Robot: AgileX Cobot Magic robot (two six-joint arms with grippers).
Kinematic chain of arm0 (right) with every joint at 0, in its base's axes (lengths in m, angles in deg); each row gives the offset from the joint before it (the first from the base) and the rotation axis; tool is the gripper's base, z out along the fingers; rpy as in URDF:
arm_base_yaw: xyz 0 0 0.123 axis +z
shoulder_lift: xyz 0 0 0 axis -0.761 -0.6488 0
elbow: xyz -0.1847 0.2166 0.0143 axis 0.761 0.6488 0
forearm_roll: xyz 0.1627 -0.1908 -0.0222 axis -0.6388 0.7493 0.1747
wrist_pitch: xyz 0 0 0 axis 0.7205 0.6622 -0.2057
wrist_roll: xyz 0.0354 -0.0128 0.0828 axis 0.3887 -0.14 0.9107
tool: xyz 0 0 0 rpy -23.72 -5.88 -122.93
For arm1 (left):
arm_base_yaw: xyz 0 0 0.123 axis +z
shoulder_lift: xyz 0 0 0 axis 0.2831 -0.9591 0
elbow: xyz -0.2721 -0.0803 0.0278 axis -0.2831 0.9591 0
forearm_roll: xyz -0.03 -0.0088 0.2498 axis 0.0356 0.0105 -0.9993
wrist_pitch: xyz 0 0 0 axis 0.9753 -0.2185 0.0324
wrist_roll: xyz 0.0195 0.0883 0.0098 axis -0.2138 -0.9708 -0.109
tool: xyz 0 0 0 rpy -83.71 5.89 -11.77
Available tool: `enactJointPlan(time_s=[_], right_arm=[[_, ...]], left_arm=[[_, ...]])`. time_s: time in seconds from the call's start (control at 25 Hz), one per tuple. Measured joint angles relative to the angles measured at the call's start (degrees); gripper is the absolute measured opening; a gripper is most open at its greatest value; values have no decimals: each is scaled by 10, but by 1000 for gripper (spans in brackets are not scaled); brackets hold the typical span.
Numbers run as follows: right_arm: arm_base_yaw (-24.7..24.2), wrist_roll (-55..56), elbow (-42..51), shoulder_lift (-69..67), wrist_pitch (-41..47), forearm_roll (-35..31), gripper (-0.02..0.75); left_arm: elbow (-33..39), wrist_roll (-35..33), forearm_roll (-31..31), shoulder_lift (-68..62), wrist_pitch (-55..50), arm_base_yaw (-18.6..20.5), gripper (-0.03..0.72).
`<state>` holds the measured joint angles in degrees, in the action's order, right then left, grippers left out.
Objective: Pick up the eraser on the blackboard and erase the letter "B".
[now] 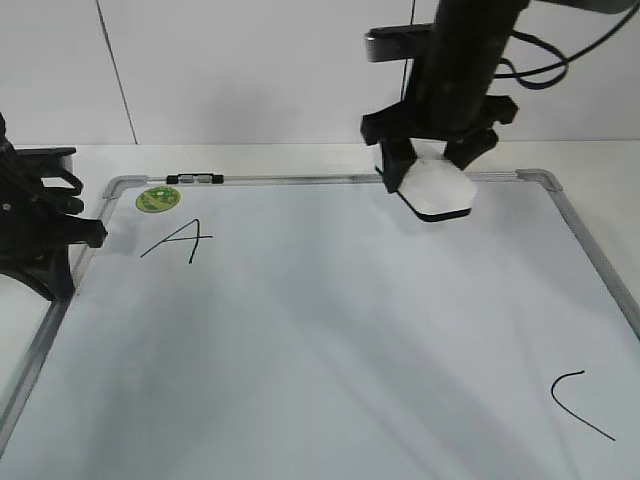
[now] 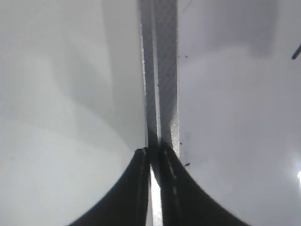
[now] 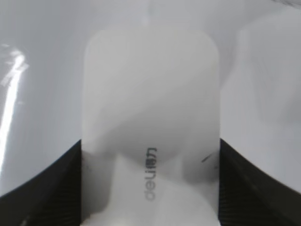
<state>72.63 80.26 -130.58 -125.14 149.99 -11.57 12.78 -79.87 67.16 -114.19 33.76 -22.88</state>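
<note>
The blackboard [image 1: 330, 330] is a large white board with a grey frame. My right gripper [image 1: 432, 160] is shut on the white eraser [image 1: 437, 188] and holds it near the board's far edge. In the right wrist view the eraser [image 3: 150, 122] fills the frame between the two black fingers. No letter "B" shows on the board. My left gripper [image 1: 85, 232] is shut on the board's left frame [image 2: 162, 94], its fingers [image 2: 155, 162] pinching the grey rail.
A black "A" [image 1: 180, 240] is drawn at the far left beside a round green sticker [image 1: 158, 199]. A curved "C" stroke [image 1: 578, 402] is at the near right. A small black-and-clear clip [image 1: 195, 179] sits on the far frame.
</note>
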Motion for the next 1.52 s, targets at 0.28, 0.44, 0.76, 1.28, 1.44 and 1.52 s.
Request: enactJointPlan(time_s=[0.28, 0.44, 0.76, 1.28, 1.44, 1.52], right_arm=[[-58, 2, 136, 98, -6, 1, 550], [-88, 2, 238, 153, -61, 0, 550], [-177, -23, 380, 183, -179, 0, 550], [-236, -71, 381, 156, -248, -5, 550], [-242, -71, 381, 152, -248, -5, 550], [-242, -77, 381, 152, -248, -8, 550]], left_arm=[[0, 0, 3, 0, -1, 0, 32], [0, 0, 5, 0, -1, 0, 32], [0, 0, 9, 0, -3, 0, 32], [0, -2, 20, 0, -5, 0, 32], [0, -3, 23, 0, -5, 0, 32], [0, -3, 24, 0, -6, 0, 32]])
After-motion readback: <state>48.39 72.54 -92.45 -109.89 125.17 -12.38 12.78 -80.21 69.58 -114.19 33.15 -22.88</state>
